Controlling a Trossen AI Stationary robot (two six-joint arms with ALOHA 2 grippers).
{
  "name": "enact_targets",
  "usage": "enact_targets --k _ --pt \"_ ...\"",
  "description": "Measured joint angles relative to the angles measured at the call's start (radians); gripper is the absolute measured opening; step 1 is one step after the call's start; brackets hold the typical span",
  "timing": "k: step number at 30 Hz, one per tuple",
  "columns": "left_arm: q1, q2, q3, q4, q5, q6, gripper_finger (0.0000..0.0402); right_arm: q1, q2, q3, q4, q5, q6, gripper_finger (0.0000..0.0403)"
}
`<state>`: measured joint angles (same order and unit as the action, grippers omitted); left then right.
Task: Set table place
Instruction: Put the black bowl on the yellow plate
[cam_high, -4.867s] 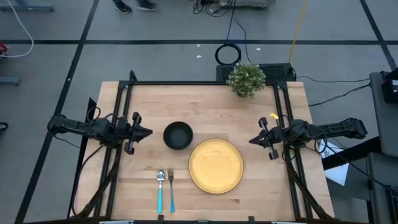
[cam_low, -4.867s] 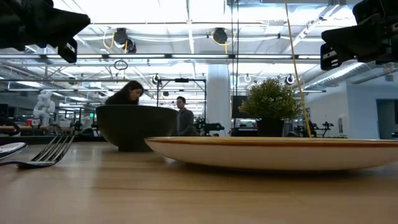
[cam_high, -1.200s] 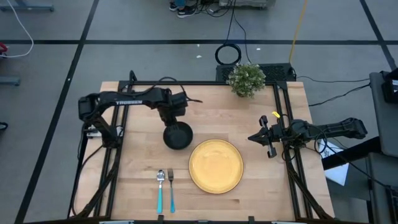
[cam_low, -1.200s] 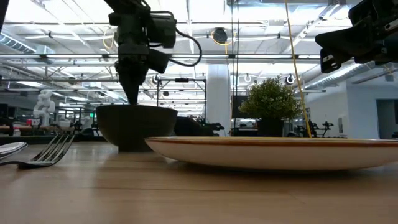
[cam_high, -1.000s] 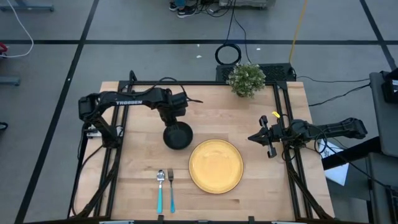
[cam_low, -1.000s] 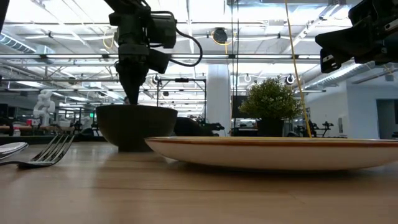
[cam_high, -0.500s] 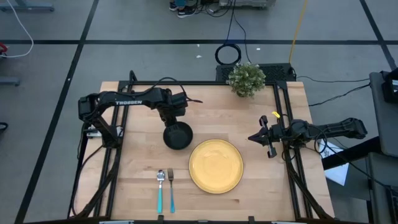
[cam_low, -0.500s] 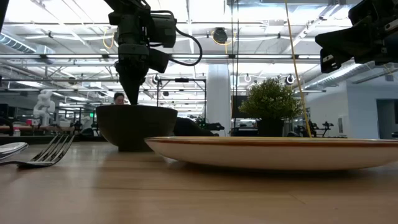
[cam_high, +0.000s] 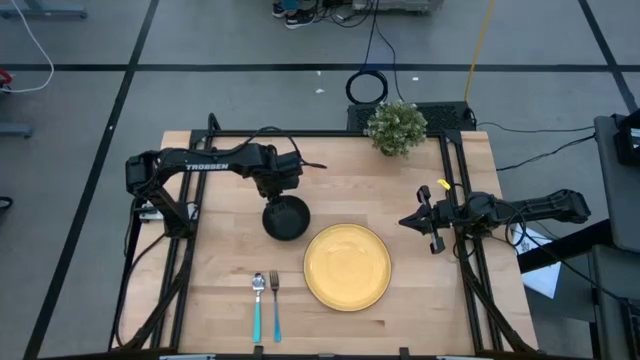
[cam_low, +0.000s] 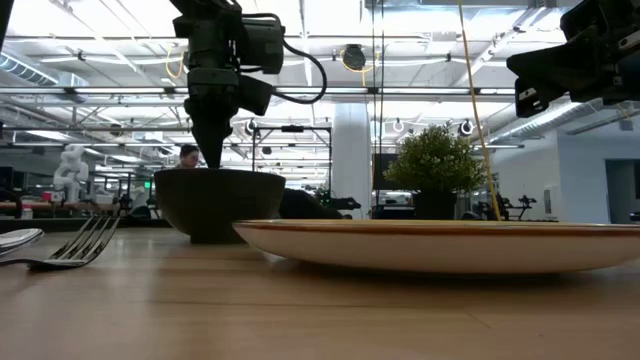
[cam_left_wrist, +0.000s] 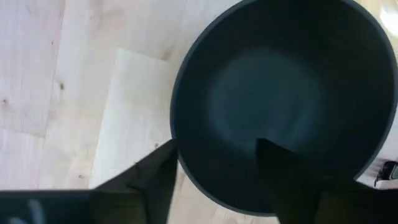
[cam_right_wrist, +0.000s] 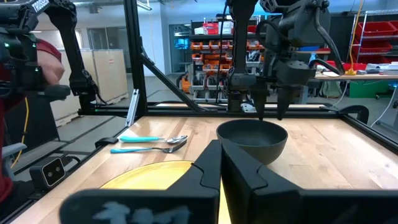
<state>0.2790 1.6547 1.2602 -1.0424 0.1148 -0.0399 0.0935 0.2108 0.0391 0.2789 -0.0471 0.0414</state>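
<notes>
Black bowl (cam_high: 286, 218), one. Sits on the tabletop (cam_high: 340, 165) at about ten o'clock from the yellow plate (cam_high: 347, 266), just beside it, not touching as far as the high view shows. Judged rigid, smooth-walled and light; likely slippery, and chippable if ceramic. Best hold: the thin rim, one finger inside, one outside.

Left tool (cam_left_wrist: 214, 163): parted, astride the bowl's far rim, one finger in the bowl and one outside; not clamped, nothing lifted.

Yellow plate, one. Flat, low rim; hard to pinch except at the edge.

Fork (cam_high: 275, 304), one, and spoon (cam_high: 257, 304), one, both turquoise-handled, side by side at about eight o'clock from the plate. Thin, stiff, lying flat; take by the handle.

Potted plant (cam_high: 396, 127), one, at the tabletop's far edge, twelve o'clock from the plate.

Right tool (cam_high: 407, 222): closed, empty, waiting at two o'clock of the plate.
</notes>
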Motion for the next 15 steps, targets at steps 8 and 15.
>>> enact_targets --k 8,15 --pt "0.002 0.000 0.000 0.000 -0.042 0.012 0.0319 0.000 0.000 0.000 0.000 0.000 0.000 0.0000" --pt "0.032 0.000 0.000 0.005 -0.073 0.032 0.0323 0.000 0.000 0.000 0.000 0.000 0.015 0.0000"
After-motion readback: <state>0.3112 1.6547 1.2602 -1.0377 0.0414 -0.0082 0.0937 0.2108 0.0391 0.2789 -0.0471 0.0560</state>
